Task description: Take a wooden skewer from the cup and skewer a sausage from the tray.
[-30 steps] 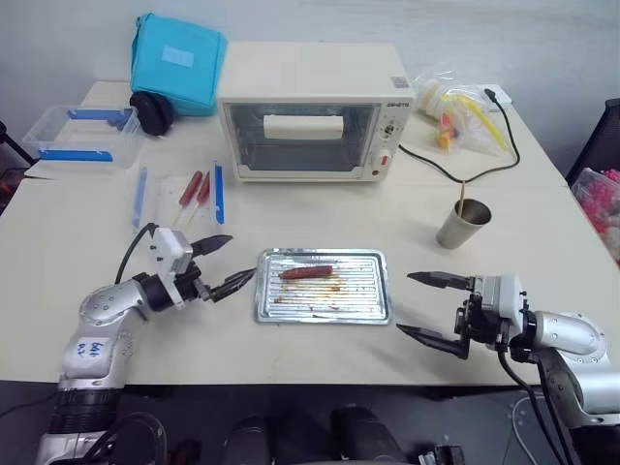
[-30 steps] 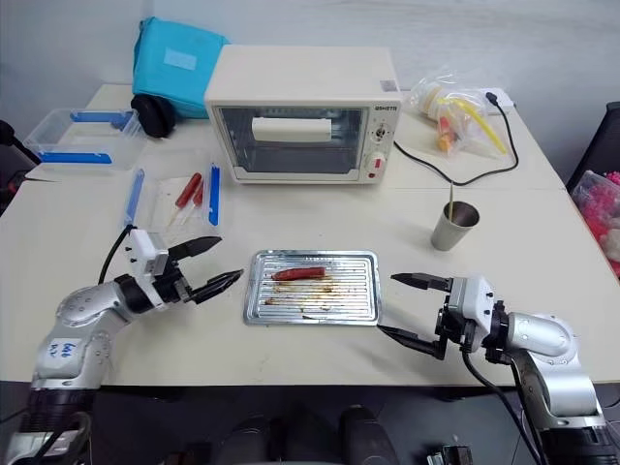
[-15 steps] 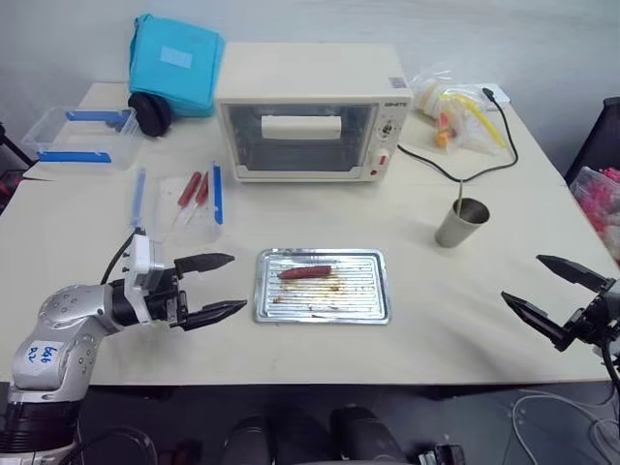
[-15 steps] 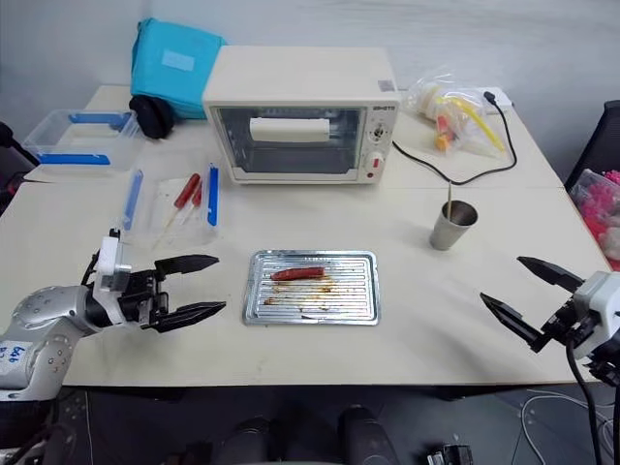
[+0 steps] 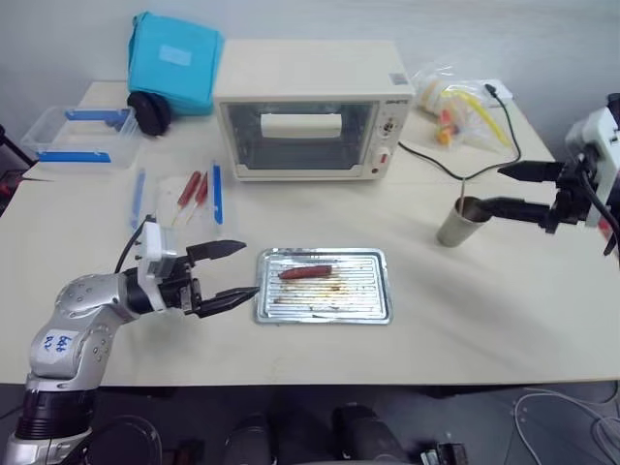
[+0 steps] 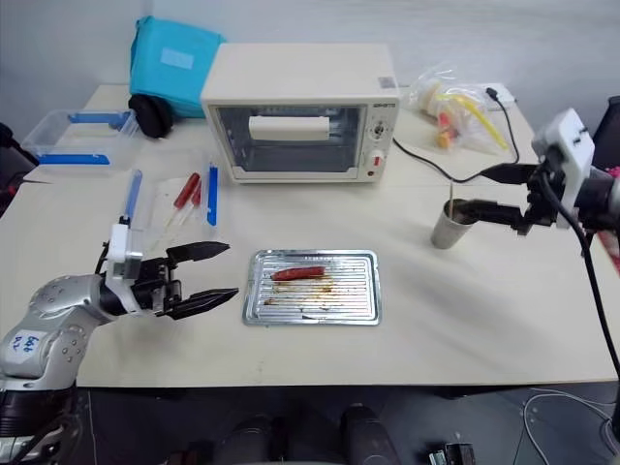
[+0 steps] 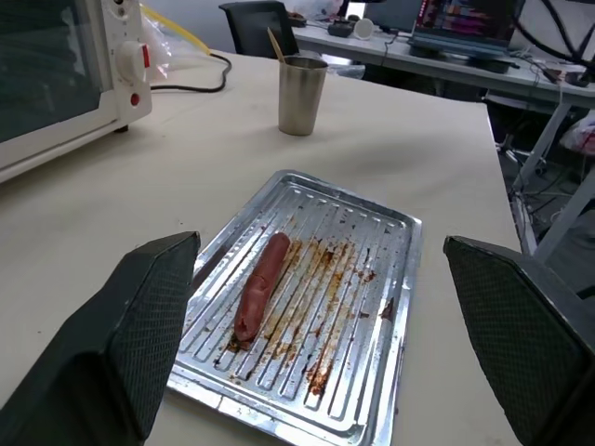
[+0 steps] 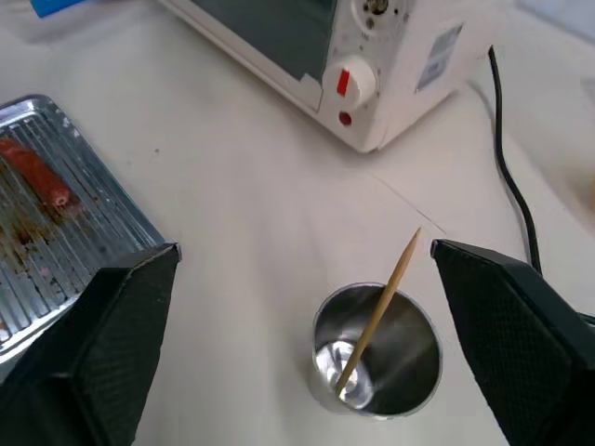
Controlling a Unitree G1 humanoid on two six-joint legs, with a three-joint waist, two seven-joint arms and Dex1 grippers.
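Observation:
The grey metal cup (image 5: pixel 463 221) stands on the table right of the tray, with one wooden skewer (image 8: pixel 381 311) leaning inside it. My right gripper (image 5: pixel 489 189) hovers open just above and right of the cup's rim, with the skewer top just beyond its spread fingers and untouched. The silver tray (image 5: pixel 373 300) lies mid-table with the reddish-brown sausage (image 5: pixel 305 272) near its far edge. At the tray's left end my left gripper (image 5: pixel 247 269) is open and empty, pointing at the sausage (image 7: pixel 261 283).
A cream toaster oven (image 5: pixel 310 111) stands behind the tray, its black cable (image 5: pixel 455 174) running past the cup. A plastic bag (image 5: pixel 455 102) lies at the back right. At the left are two red sausages on sticks (image 5: pixel 194 189), a clear box (image 5: pixel 82 131) and a teal bag (image 5: pixel 174 63).
My right gripper has risen from the table's front edge and swung out to the cup, staying open. The left gripper stays open at the tray's left end.

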